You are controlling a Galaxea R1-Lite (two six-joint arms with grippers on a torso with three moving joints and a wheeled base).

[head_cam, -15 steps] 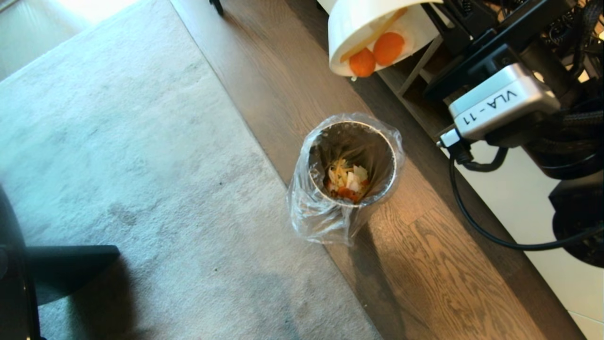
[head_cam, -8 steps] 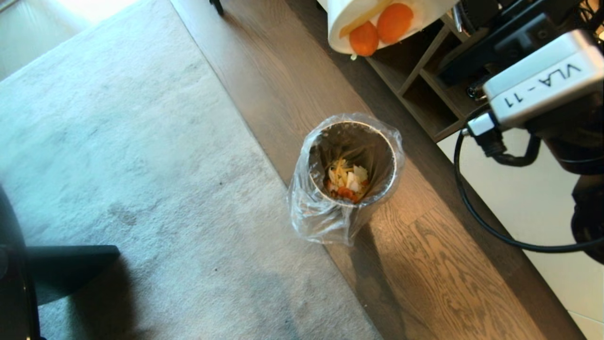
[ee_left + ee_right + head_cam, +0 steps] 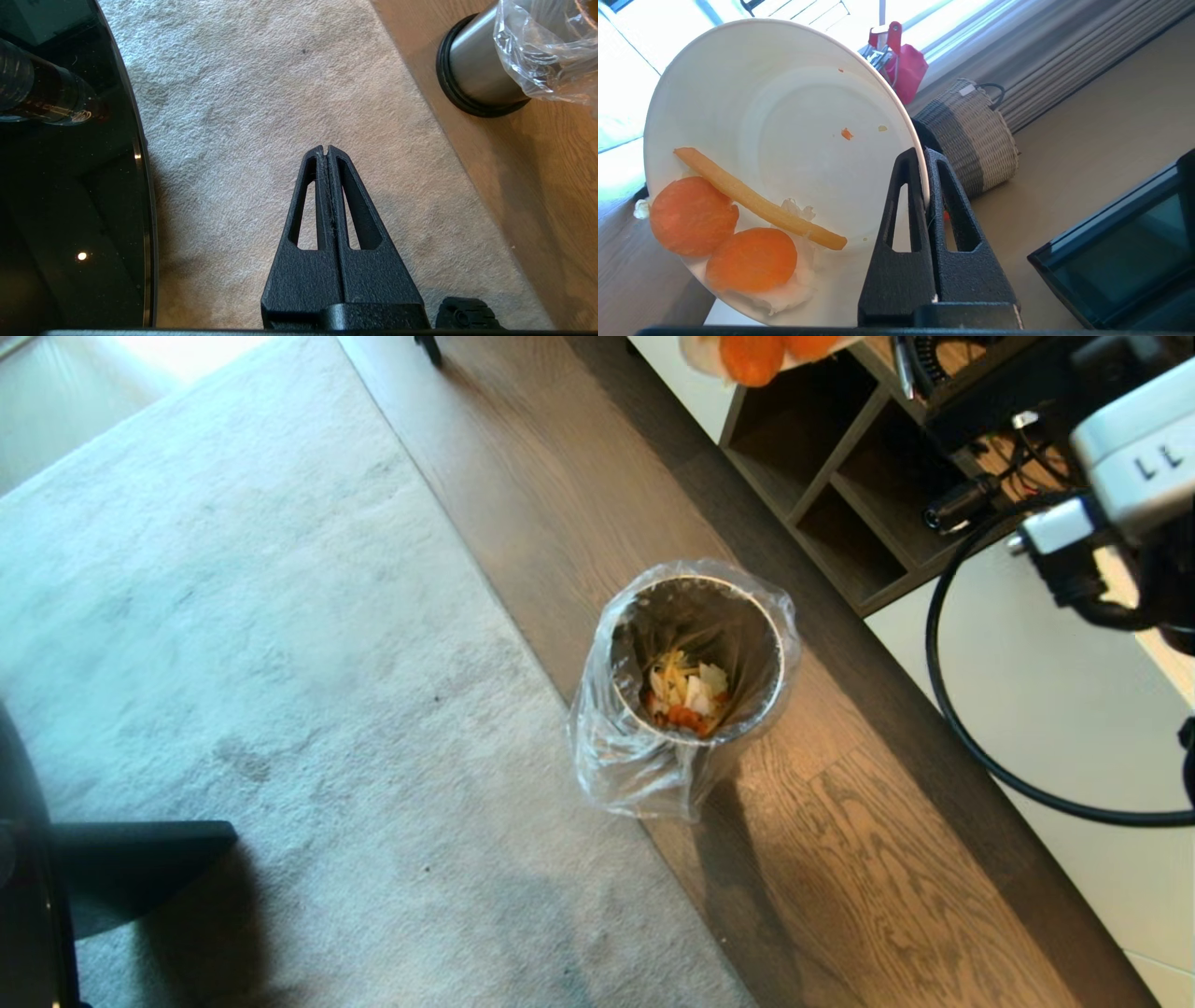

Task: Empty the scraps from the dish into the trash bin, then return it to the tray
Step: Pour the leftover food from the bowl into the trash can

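While the right gripper [image 3: 926, 154] pinches the rim of the white dish [image 3: 784, 116], the dish stands tilted at the top edge of the head view, just right of centre. Two orange slices [image 3: 693, 215] and a pale yellow stick [image 3: 756, 203] cling to its lower side. The trash bin [image 3: 695, 658] sits mid-frame on the wood floor, scraps [image 3: 686, 693] at its bottom. The left gripper [image 3: 326, 151] hangs over the carpet [image 3: 261, 93], jaws pressed together, holding nothing.
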